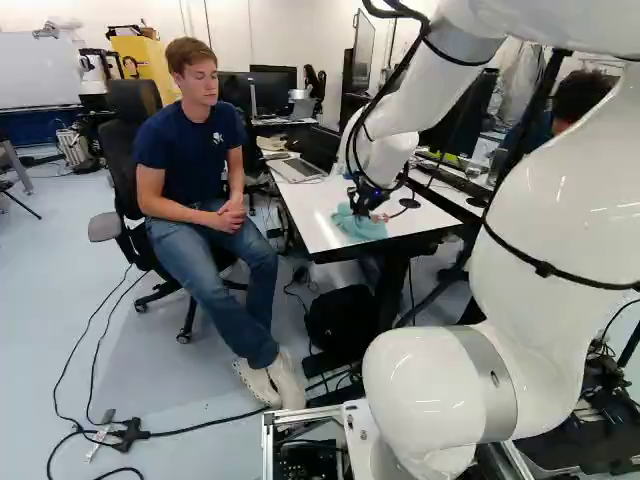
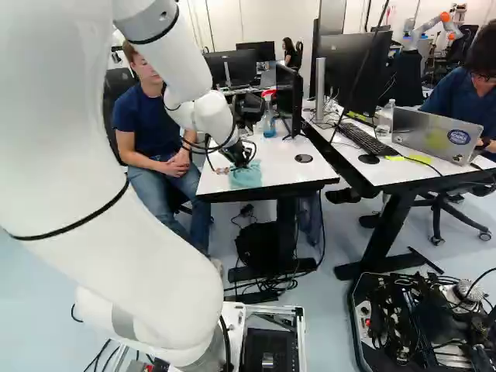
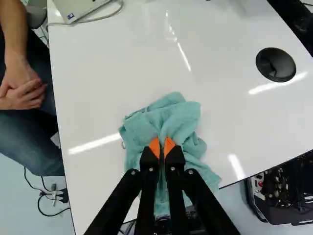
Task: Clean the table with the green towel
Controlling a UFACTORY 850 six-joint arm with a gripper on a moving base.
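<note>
The black gripper [image 2: 245, 163] reaches down to the white table [image 3: 98, 88], its two slim, angular fingers drawn almost together on the green towel [image 3: 168, 115]. In the wrist view the orange pads [image 3: 154, 147] taper to blunt points and pinch a fold of the cloth between them, so the gripper [image 3: 162, 147] has hold of the towel. The cloth lies on the tabletop, near the edge closest to the base, bunched into a loose, uneven heap: soft, matte, pale blue-green fabric with a fine nap, rounded creases ahead of the fingertips and a flatter flap spreading out beside and under them. The tabletop is smooth and glossy, with straight edges, and throws back bright streaks of light. Set into it, well apart from the towel, is a round, dark disc [image 3: 276, 64]. A thin, flat laptop [image 1: 299, 168] in silvery grey lies farther along the table, with a pale cable [image 3: 100, 20] curving beside it. A clear spray bottle [image 2: 269, 122] with a red and white head stands beyond the towel in the right base view. A person [image 1: 205, 150] in denim sits beside the table, hands clasped, apart from the towel.
</note>
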